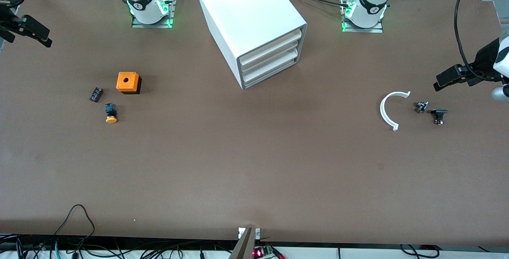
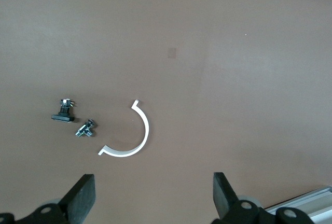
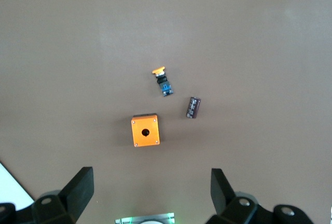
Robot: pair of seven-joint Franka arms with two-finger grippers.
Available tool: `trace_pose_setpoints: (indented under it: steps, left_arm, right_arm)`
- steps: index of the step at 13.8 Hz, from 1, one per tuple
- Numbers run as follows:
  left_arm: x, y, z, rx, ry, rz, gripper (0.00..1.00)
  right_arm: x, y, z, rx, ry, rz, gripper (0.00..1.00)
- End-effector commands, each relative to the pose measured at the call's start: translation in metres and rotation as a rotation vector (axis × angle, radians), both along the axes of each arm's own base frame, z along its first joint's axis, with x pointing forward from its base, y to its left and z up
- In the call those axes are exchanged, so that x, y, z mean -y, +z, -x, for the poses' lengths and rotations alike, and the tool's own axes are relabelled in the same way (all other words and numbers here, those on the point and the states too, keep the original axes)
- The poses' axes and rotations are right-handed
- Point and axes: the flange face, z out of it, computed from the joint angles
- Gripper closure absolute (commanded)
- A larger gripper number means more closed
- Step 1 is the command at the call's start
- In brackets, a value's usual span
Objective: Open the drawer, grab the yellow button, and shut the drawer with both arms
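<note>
Your left pincer [image 2: 150, 198] hangs spread over the left arm's end of the tabletop [image 1: 254, 163], above the white arc [image 1: 391, 110]. Your right pincer [image 3: 148, 195] hangs spread over the other end, empty. The button [image 1: 111, 113] already lies on the tabletop, nearer the camera than the orange box [image 1: 128, 82]. All drawers [image 1: 270, 61] look closed, so little seems left.
</note>
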Motion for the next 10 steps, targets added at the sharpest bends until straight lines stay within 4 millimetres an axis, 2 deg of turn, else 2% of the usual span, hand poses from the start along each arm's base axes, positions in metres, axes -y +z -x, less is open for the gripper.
trace_pose_setpoints:
  steps: [1, 4, 7, 10]
  left_arm:
    - [0.0029, 0.0018, 0.0038, -0.006, -0.036, -0.012, 0.0]
    - [0.0065, 0.0025, 0.0013, -0.006, -0.042, -0.012, 0.0]
    - [0.0022, -0.0001, 0.0, -0.01, -0.036, -0.011, 0.0]
    - [-0.0013, -0.0026, -0.0001, -0.016, -0.028, -0.01, 0.0]
  right_arm:
    - [-0.0016, 0.0047, 0.0004, 0.013, 0.035, -0.018, 0.0]
    - [-0.0036, 0.0095, 0.0066, 0.0, 0.036, -0.019, 0.0]
    - [-0.002, 0.0057, 0.0058, -0.016, 0.032, -0.023, 0.0]
    - [-0.0054, 0.012, 0.0091, -0.001, 0.038, -0.019, 0.0]
